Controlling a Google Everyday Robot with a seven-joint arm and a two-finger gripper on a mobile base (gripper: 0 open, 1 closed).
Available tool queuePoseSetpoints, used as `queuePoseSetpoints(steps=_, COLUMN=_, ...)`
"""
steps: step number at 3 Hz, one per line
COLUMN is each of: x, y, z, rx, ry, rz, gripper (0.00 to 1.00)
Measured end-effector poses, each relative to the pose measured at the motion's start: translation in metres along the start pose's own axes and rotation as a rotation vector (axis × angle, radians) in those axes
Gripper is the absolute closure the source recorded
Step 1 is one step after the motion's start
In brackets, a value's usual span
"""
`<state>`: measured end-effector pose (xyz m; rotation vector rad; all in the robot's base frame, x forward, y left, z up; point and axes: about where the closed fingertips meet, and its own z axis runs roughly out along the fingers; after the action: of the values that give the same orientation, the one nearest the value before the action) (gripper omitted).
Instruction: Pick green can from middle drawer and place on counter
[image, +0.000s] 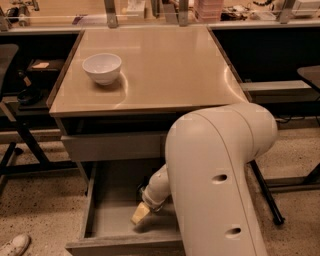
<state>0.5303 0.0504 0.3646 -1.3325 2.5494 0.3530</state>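
The middle drawer (107, 200) is pulled open below the counter (165, 70), and part of its grey floor shows. My gripper (140, 214) is down inside the drawer, near the front middle, with its pale yellowish tip close to the floor. My big white arm link (220, 170) covers the drawer's right half. The green can is not in view; it is either hidden by the arm or gripper or not there. The beige counter holds no can.
A white bowl (102, 67) stands on the counter's left rear part. A shut grey drawer front (112, 146) sits above the open drawer. A dark chair and table legs (20, 130) stand at left, a black leg (265, 195) at right, and a white shoe (15, 245) at bottom left.
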Motion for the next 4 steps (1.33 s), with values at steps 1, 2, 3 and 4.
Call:
queuePoseSetpoints(steps=1, x=0.0009, y=-0.0001, z=0.0006, rx=0.000, ry=0.002, rz=0.001, gripper=0.18)
queuePoseSetpoints(steps=2, x=0.0009, y=-0.0001, z=0.0006, rx=0.000, ry=0.002, rz=0.001, gripper=0.41)
queuePoseSetpoints(steps=3, x=0.0009, y=-0.0001, z=0.0006, rx=0.000, ry=0.002, rz=0.001, gripper=0.65)
queuePoseSetpoints(steps=4, x=0.0014, y=0.0034, z=-0.0030, rx=-0.015, ry=-0.011, rz=0.011, gripper=0.88)
